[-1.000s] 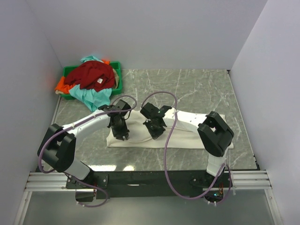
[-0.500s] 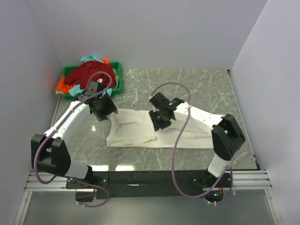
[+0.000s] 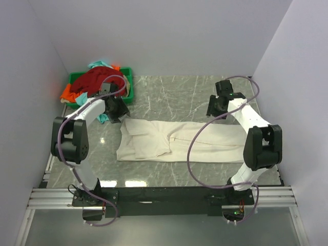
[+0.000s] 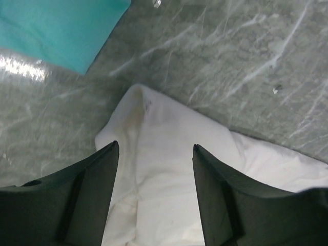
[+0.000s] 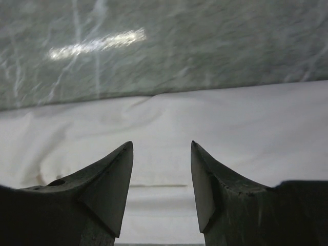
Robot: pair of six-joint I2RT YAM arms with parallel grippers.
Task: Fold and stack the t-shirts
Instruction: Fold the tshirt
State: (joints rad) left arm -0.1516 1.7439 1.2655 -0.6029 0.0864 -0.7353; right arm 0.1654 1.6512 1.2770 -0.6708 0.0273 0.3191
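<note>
A cream-white t-shirt [image 3: 174, 141] lies flat on the marble table as a long folded strip. My left gripper [image 3: 117, 110] hovers over its far left corner, open and holding nothing; the left wrist view shows that cream corner [image 4: 164, 169] below the left gripper [image 4: 154, 146]. My right gripper [image 3: 215, 108] is over the strip's far right edge, also open and holding nothing. In the right wrist view the cream cloth [image 5: 205, 118] lies under the right gripper [image 5: 161, 144]. Dark red [image 3: 100, 79], teal [image 3: 96, 65] and orange [image 3: 66, 94] t-shirts are heaped at the back left.
The heap sits in a green bin [image 3: 127, 74] in the back left corner. A teal sleeve [image 4: 56, 25] hangs out of it onto the table close to my left gripper. Walls close in the table at the left, back and right.
Both grippers have opened and let go of the cream shirt. They moved back, the left to the far left corner, the right also outward to the far right edge.
</note>
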